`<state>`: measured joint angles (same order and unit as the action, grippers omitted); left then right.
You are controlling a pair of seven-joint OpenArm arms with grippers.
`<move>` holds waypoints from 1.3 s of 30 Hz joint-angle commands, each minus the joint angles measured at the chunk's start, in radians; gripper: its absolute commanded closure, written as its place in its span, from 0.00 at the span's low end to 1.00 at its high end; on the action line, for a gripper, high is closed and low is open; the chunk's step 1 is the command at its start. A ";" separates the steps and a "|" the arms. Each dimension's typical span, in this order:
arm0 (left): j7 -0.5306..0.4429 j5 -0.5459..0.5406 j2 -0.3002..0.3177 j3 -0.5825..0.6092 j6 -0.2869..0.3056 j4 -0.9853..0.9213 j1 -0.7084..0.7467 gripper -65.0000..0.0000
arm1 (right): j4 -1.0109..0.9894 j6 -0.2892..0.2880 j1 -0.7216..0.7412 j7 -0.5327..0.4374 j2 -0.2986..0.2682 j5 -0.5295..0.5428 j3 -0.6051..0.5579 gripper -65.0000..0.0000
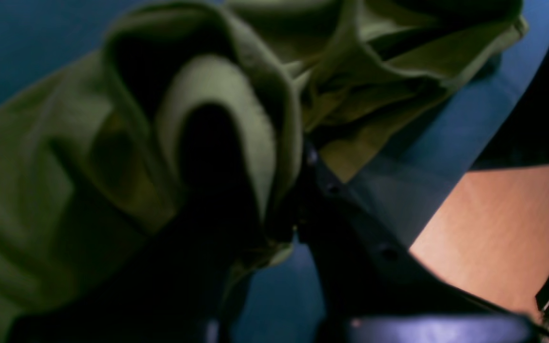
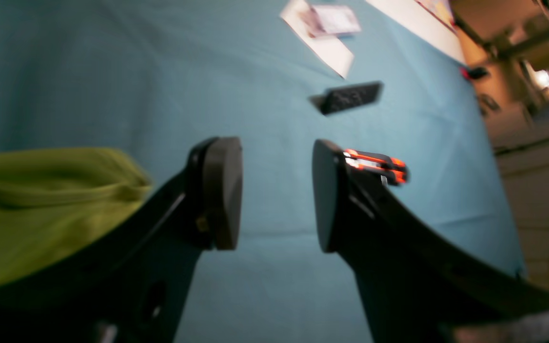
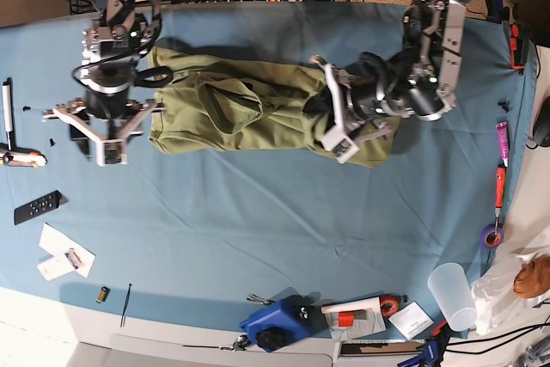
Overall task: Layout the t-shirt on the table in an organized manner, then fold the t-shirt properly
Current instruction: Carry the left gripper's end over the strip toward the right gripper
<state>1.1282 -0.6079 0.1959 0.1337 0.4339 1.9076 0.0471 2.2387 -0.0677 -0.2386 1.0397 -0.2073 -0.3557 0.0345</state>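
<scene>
The olive-green t-shirt [image 3: 249,109] lies bunched in a long band across the far part of the blue table [image 3: 258,229]. My left gripper [image 3: 335,122] is at the shirt's right end. In the left wrist view it [image 1: 289,200] is shut on a fold of the t-shirt [image 1: 227,95], and cloth drapes over one finger. My right gripper [image 3: 86,135] sits just off the shirt's left end. Its pads [image 2: 222,190] stand apart above bare table [image 2: 112,71] with nothing between them, and the t-shirt [image 2: 41,205] lies beside the left finger.
A black remote [image 2: 350,97], an orange cutter [image 2: 374,164] and papers [image 2: 324,33] lie beyond the right gripper. A clear cup [image 3: 451,294], a blue object [image 3: 275,324] and hand tools [image 3: 501,182] sit along the near and right edges. The table edge [image 1: 446,143] is well away from the left gripper.
</scene>
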 commanded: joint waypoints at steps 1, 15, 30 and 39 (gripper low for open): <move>-0.046 0.000 -0.009 0.013 -0.025 0.004 -0.019 1.00 | 0.018 0.009 0.005 -0.021 -0.006 0.010 0.022 0.62; -0.080 0.019 -0.048 0.072 -0.062 0.011 -0.037 0.51 | 0.018 0.008 0.003 -0.020 -0.006 0.072 0.079 0.62; -0.074 0.340 -0.043 0.074 -0.258 0.135 -0.011 0.85 | 0.018 -0.003 0.003 -0.023 -0.006 0.095 0.079 0.62; -0.103 0.128 -0.080 0.076 -0.144 -0.032 -0.011 0.93 | 0.018 -0.019 0.003 -0.024 -0.006 0.105 0.079 0.62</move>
<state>1.0443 -0.4656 0.1207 0.2085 0.2844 1.8606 0.0494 2.2387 -0.0929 -0.2436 1.0393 -0.2073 -0.2413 0.1093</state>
